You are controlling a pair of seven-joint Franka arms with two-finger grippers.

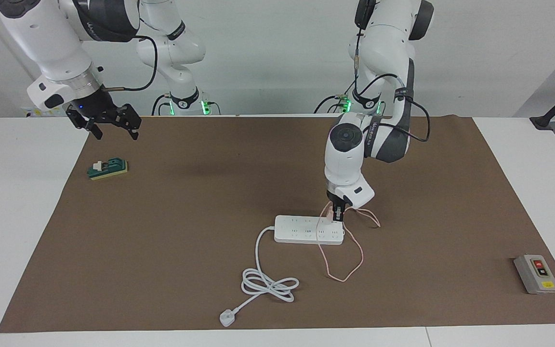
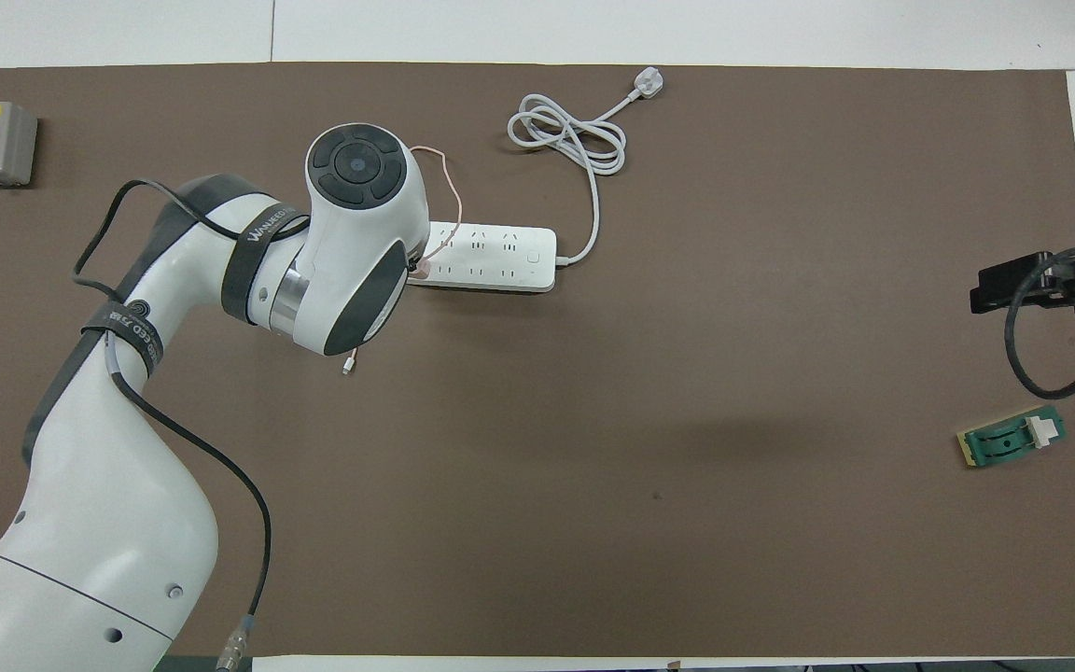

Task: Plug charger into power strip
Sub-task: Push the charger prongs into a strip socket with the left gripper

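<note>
The white power strip (image 1: 301, 229) lies flat on the brown mat, and it also shows in the overhead view (image 2: 500, 254). My left gripper (image 1: 337, 215) points straight down onto the strip's end toward the left arm's end of the table. It is shut on the small pale-pink charger (image 1: 328, 220), which rests on the strip's top. In the overhead view the left wrist hides the charger's body and only a pink bit (image 2: 421, 269) shows. The thin pink cable (image 1: 342, 277) loops on the mat beside the strip. My right gripper (image 1: 116, 131) waits open in the air over the mat's edge.
The strip's thick white cord (image 1: 268, 284) coils on the mat and ends in a white plug (image 1: 228, 318). A green-and-white block (image 1: 108, 168) lies below the right gripper. A grey button box (image 1: 536, 273) stands at the left arm's end.
</note>
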